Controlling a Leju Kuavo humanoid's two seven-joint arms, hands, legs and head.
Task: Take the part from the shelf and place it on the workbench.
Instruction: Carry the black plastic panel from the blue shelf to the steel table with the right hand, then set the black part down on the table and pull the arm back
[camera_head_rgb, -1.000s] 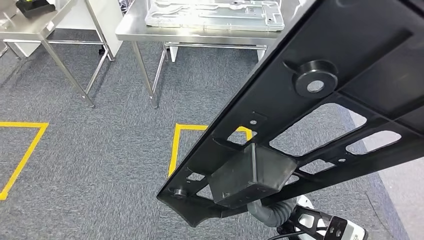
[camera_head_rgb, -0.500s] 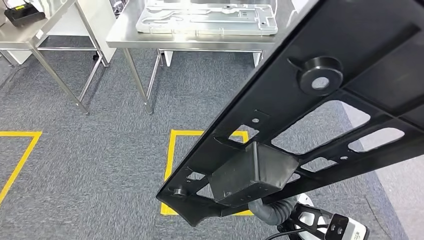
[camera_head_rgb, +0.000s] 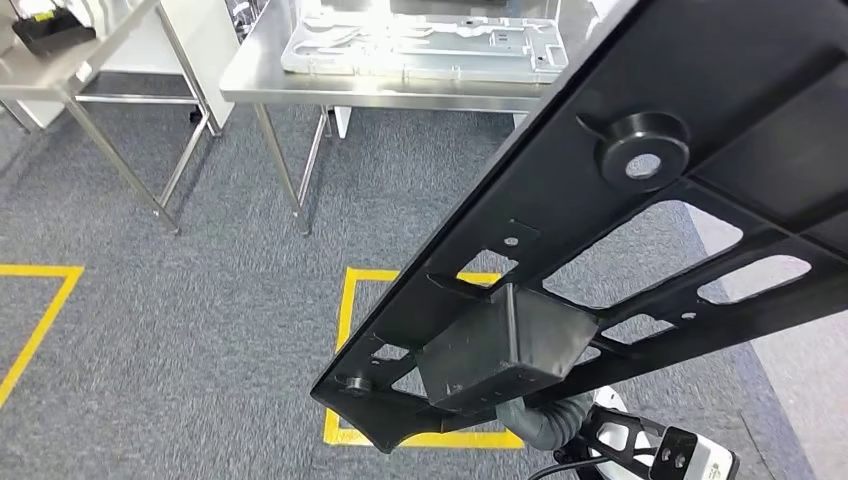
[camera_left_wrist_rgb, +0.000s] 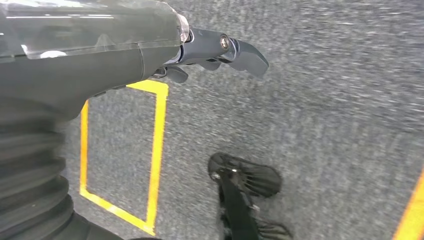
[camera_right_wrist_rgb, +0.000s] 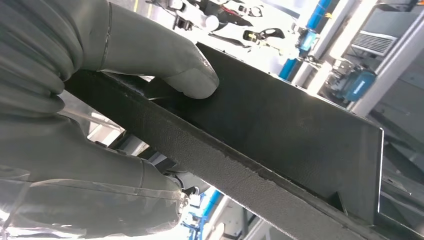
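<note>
The part (camera_head_rgb: 640, 200) looks like black moulded plastic, matt in the head view, with a fine grainy texture along the edge pinched by the right hand (camera_right_wrist_rgb: 90, 110). That hand wears a smooth grey rubbery cover, ribbed at the wrist. The left hand (camera_left_wrist_rgb: 150, 55) has dark, slightly glossy plastic fingers (camera_left_wrist_rgb: 245, 52) and a clear shiny shell. Below it, the carpet (camera_left_wrist_rgb: 325, 115) is grey, rough and speckled, with smooth yellow tape (camera_head_rgb: 345, 300). The table (camera_head_rgb: 300, 85) ahead is brushed, reflective steel.

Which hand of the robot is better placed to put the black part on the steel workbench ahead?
Probably the right. The right hand already grips the black part, thumb pressed on its flat face. The left hand holds nothing and hangs over the carpet, away from the workbench.
</note>
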